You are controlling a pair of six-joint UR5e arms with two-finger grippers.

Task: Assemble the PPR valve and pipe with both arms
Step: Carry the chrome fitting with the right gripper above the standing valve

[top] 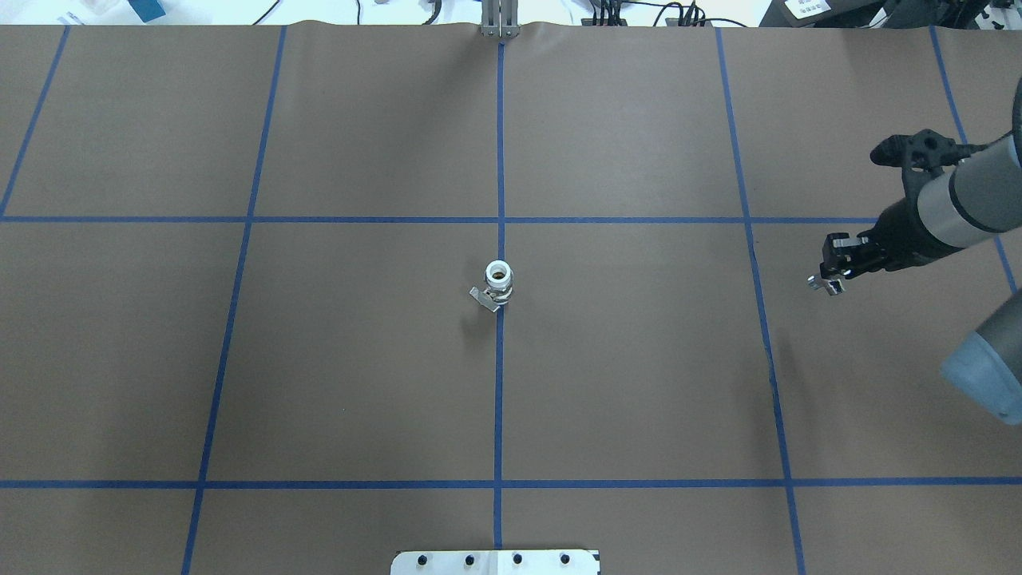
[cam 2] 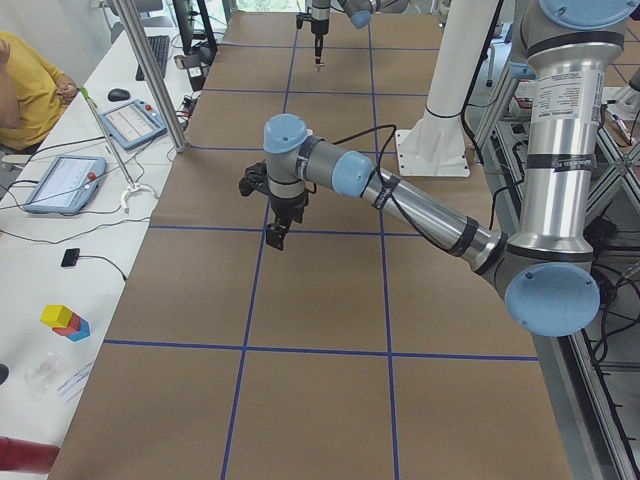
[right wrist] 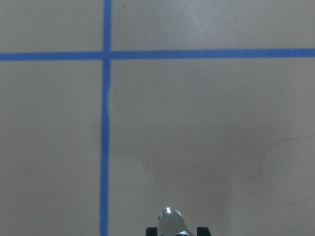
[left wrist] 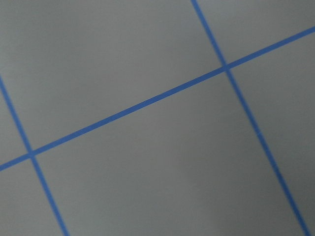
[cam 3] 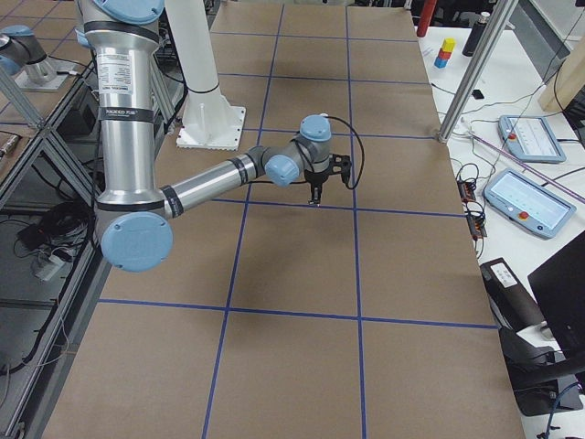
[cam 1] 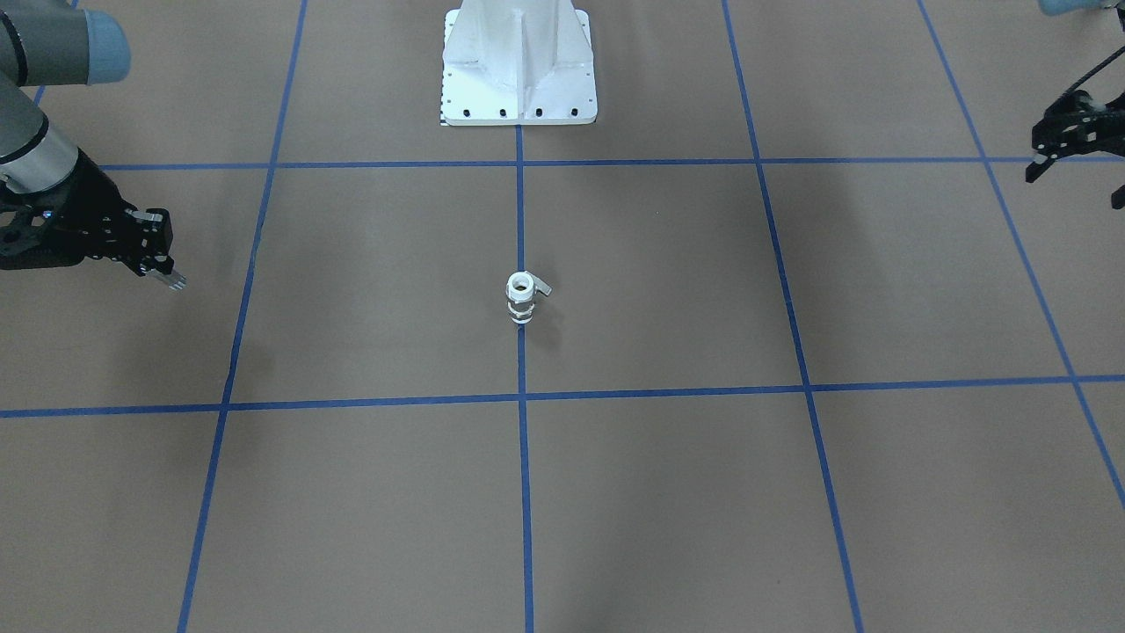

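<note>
"Standing upright mid-table on the blue line (cam 1: 522,220), the PPR valve (cam 1: 520,299) has its open end up (ready for insertion)?"
"Yes. Well apart, the right gripper (cam 1: 158,264) is clamped on the pipe (cam 1: 177,280). The left gripper (cam 1: 1077,185), fingers spread, holds nothing, probably to steady the valve."

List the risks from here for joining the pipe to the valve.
The PPR valve stands upright and unheld; a push from the pipe could topple it while the left pincer is far away. The right pincer holds the small pipe only at the tip, so it may slip or tilt on contact.
</note>
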